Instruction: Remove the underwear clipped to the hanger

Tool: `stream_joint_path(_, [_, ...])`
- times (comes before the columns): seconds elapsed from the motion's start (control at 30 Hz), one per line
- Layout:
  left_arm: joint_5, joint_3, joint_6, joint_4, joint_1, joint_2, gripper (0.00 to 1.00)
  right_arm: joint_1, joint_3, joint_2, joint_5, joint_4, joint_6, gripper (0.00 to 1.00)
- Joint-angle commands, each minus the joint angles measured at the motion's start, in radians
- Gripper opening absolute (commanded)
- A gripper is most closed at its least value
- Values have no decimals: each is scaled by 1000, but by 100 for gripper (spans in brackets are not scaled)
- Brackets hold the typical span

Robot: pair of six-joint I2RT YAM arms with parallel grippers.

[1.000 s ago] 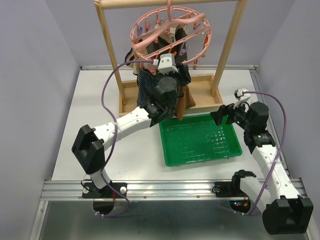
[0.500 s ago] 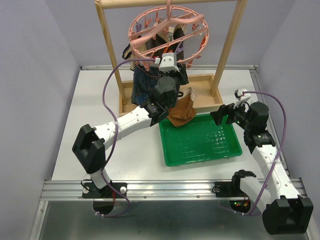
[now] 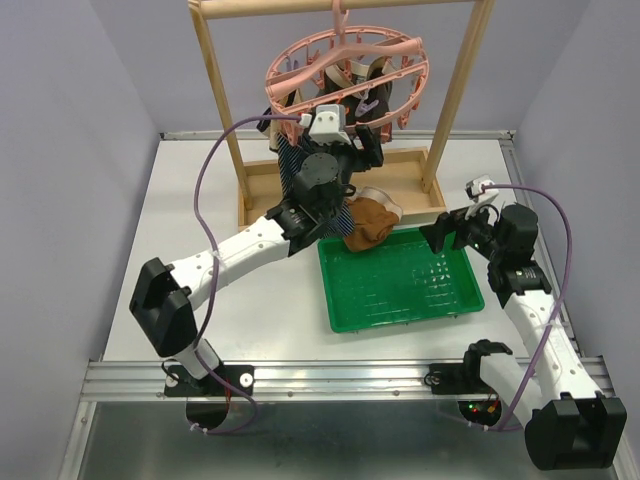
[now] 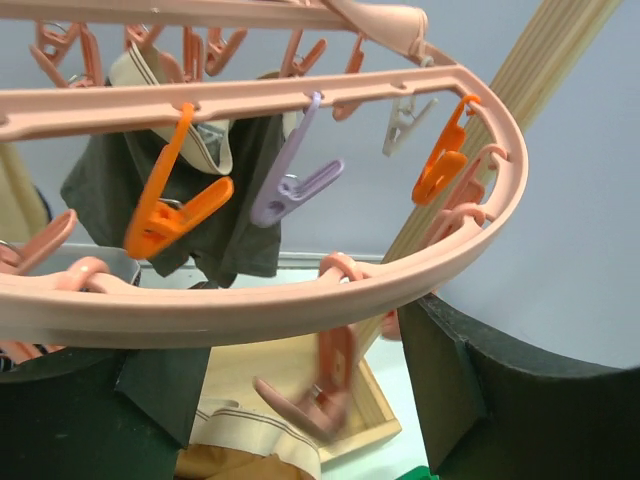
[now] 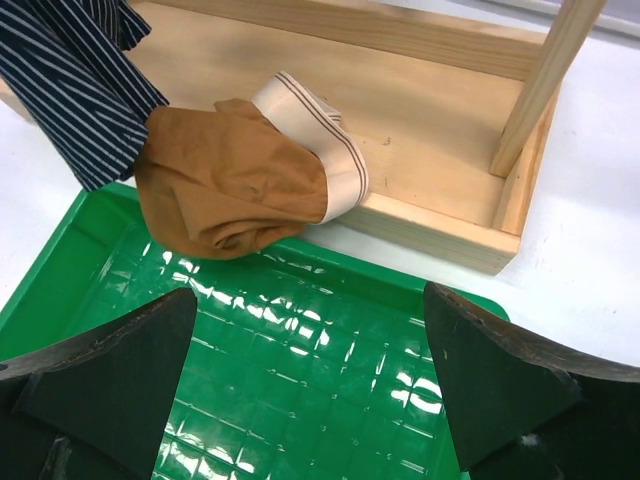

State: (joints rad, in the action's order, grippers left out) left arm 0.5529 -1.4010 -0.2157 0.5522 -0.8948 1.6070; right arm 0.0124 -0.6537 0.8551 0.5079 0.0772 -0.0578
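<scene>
The left gripper [image 4: 290, 345] gapes wide, empty, its fingers [image 4: 480, 400] flanking the hanger [image 4: 300, 290] rim. Brown briefs [image 5: 230, 190] lie crumpled at the 11 o'clock corner of the tray [image 5: 300, 400], against the wooden base [image 5: 430, 90]. The right gripper [image 5: 310, 300] hovers over the tray, fully open and empty. A dark pair [image 4: 220, 200] hangs on the hanger.

Crumpled underwear [image 3: 368, 225] lies on the tray's [image 3: 400, 285] far-left rim, against the wooden base [image 3: 412, 186] behind; the hanger [image 4: 300, 295] hangs above.
</scene>
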Motion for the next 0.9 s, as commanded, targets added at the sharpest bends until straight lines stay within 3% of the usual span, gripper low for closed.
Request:
stream_joint_path(0.0, [-51,17,-24,-37,5,-113,83,-8,-41,-33,69,-30,-69,100])
stream_joint_path(0.3, [-183,164,-60,-181,-1,-283,91,-8,-23,-73,178,-1,-120,100])
stream_joint_path(0.87, [-208,356,-36,-331,-1,-522,93,-6,-9,-71,388,75,-255,100])
